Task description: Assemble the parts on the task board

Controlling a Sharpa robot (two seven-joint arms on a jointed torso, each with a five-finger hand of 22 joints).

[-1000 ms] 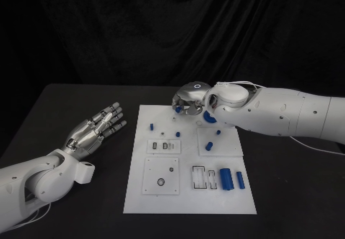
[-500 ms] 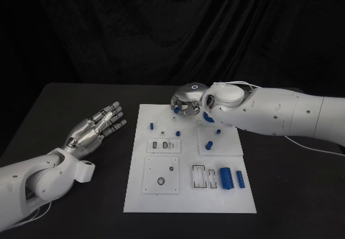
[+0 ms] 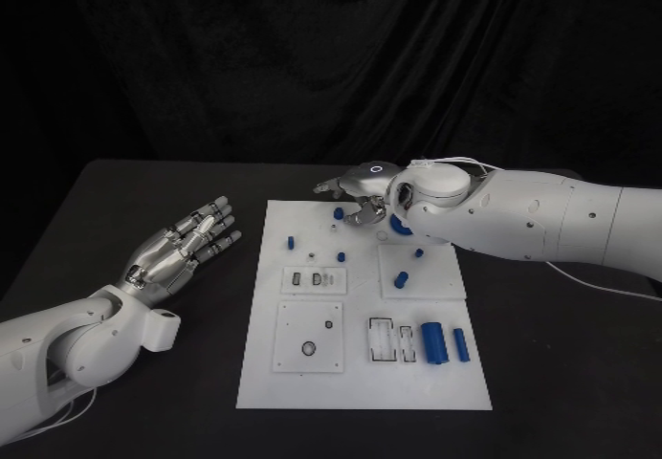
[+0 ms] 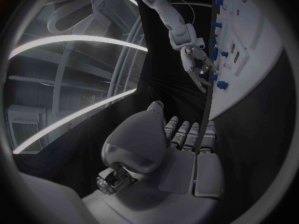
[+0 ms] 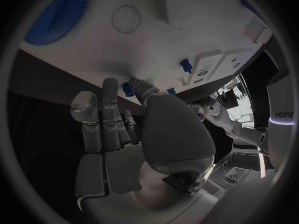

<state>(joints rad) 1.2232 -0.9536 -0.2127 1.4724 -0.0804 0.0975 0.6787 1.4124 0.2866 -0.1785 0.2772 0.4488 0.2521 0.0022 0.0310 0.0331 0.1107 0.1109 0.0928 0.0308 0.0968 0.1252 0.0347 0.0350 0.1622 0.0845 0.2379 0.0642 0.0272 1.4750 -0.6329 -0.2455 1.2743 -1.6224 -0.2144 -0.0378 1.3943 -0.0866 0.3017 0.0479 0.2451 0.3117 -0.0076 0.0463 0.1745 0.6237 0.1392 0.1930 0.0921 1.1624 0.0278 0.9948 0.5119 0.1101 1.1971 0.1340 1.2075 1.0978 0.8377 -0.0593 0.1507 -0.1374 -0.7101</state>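
The white task board (image 3: pixel 362 373) lies flat in the middle of the black worktop (image 3: pixel 552 363), its long side running from 12 to 6 o'clock in the head view. Small blue parts sit on it: a peg (image 3: pixel 338 213) close to the 12 o'clock edge, another peg (image 3: pixel 291 242) toward 10 o'clock, one (image 3: pixel 402 280) on a raised square plate near the centre, and two longer cylinders, a thick one (image 3: pixel 433 343) and a thin one (image 3: pixel 461 346), side by side near 4 o'clock. A blue toothed gear (image 3: pixel 399 226) shows partly at 1 o'clock, tucked under the right arm's wrist.

The right hand (image 3: pixel 359 191) hangs over the board's 12 o'clock edge, just above the first peg. Its fingers are spread and nothing is caught between them; in the right wrist view the fingertips (image 5: pixel 127 87) reach the board's edge beside a blue peg (image 5: pixel 185 63), the gear (image 5: pixel 59 12) lying farther off.

The left hand (image 3: pixel 187 245) hovers off the board at 9 o'clock, palm turned sideways, fingers straight and together, holding nothing. In the left wrist view it (image 4: pixel 181 149) points along the worktop, with the board's edge (image 4: pixel 249 40) beyond.
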